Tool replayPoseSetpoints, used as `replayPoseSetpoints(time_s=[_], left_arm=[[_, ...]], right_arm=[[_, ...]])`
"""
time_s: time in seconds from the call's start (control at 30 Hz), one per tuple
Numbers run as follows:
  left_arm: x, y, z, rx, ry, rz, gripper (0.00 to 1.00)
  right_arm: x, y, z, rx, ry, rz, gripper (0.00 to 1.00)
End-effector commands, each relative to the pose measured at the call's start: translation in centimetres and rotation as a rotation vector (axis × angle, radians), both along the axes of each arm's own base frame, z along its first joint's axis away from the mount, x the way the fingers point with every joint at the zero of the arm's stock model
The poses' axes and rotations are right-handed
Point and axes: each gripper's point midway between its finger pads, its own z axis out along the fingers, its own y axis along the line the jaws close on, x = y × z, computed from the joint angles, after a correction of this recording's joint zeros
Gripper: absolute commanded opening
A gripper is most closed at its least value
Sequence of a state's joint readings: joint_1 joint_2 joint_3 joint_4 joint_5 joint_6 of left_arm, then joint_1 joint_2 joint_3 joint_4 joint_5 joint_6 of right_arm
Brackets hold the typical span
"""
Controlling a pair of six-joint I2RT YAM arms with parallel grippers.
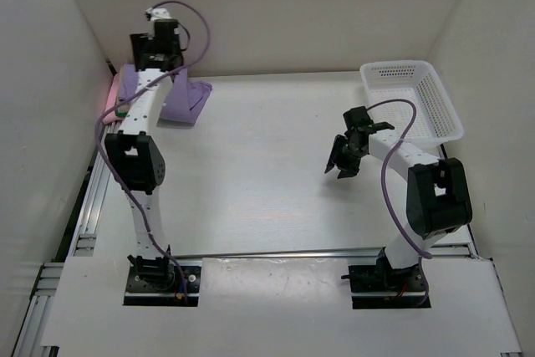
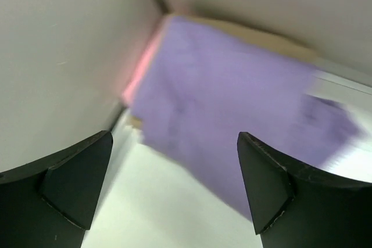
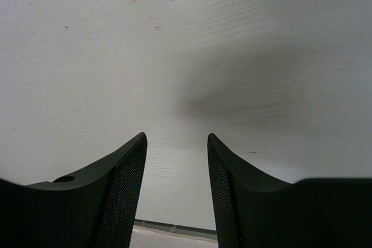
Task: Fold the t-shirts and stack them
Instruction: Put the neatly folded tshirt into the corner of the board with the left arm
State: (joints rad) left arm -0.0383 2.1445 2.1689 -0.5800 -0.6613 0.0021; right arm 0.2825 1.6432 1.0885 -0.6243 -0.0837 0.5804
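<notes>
The t-shirts lie stacked in the far-left corner of the table, a folded lavender one point(image 1: 185, 98) on top. In the left wrist view the lavender shirt point(image 2: 232, 103) fills the middle, with a pink edge point(image 2: 141, 72) showing at its left side and a tan edge point(image 2: 261, 34) behind it. My left gripper point(image 2: 174, 184) hangs high above the stack, open wide and empty. My right gripper point(image 1: 343, 162) hovers over bare table right of centre. Its jaws point(image 3: 176, 143) stand apart with nothing between them.
A white mesh basket point(image 1: 436, 94) stands at the far right, with nothing showing in it. The enclosure's white walls close in the far-left corner right beside the stack. A metal rail point(image 1: 284, 254) runs along the near edge.
</notes>
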Motion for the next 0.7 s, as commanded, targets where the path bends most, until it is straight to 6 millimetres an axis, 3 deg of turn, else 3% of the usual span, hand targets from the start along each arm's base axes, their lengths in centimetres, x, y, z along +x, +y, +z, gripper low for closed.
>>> replayPoseSetpoints(time_s=[0.0, 0.03, 0.07, 0.1, 0.13, 0.17, 0.2, 0.23, 0.3, 0.33, 0.53, 0.67], left_arm=[[0.7, -8.1, -4.2, -0.021, 0.095, -0.170, 1.00], [1.7, -8.4, -7.5, -0.002, 0.145, -0.157, 1.00], [3.5, -8.5, -5.7, 0.001, 0.076, -0.143, 1.00], [4.7, -8.5, -5.8, 0.007, 0.055, -0.129, 1.00], [6.2, -8.6, -9.4, 0.017, 0.087, -0.119, 1.00], [7.2, -8.7, -9.4, 0.015, 0.062, -0.118, 1.00], [8.8, -9.0, -7.1, 0.003, -0.041, -0.118, 1.00], [9.5, -9.7, -7.9, 0.001, -0.059, -0.127, 1.00], [10.0, -9.7, -10.6, 0.005, -0.058, -0.119, 1.00], [10.7, -9.8, -9.5, -0.004, -0.127, -0.119, 1.00], [12.0, -9.0, -8.9, 0.013, -0.245, -0.042, 1.00], [11.2, -9.1, -12.3, 0.034, -0.175, -0.029, 1.00]], right_arm=[[1.3, 1.1, 0.8, 0.035, -0.044, 0.011, 0.51], [1.3, 1.1, 0.8, 0.035, -0.044, 0.011, 0.51], [1.3, 1.1, 0.8, 0.035, -0.044, 0.011, 0.51], [1.1, 1.0, 0.6, 0.033, -0.035, 0.011, 0.51], [1.1, 1.0, 0.6, 0.032, -0.035, 0.011, 0.51], [1.0, 1.0, 0.3, 0.030, -0.026, 0.011, 0.51], [1.0, 1.0, 0.3, 0.030, -0.026, 0.011, 0.51], [1.0, 1.0, 0.3, 0.030, -0.026, 0.011, 0.51], [0.9, 1.0, -0.4, 0.024, -0.006, 0.011, 0.51], [0.9, 1.0, -0.4, 0.024, -0.006, 0.011, 0.51], [0.8, 0.9, -2.0, 0.015, 0.025, 0.010, 0.51], [0.2, 0.9, -2.9, 0.014, 0.058, 0.013, 0.51]])
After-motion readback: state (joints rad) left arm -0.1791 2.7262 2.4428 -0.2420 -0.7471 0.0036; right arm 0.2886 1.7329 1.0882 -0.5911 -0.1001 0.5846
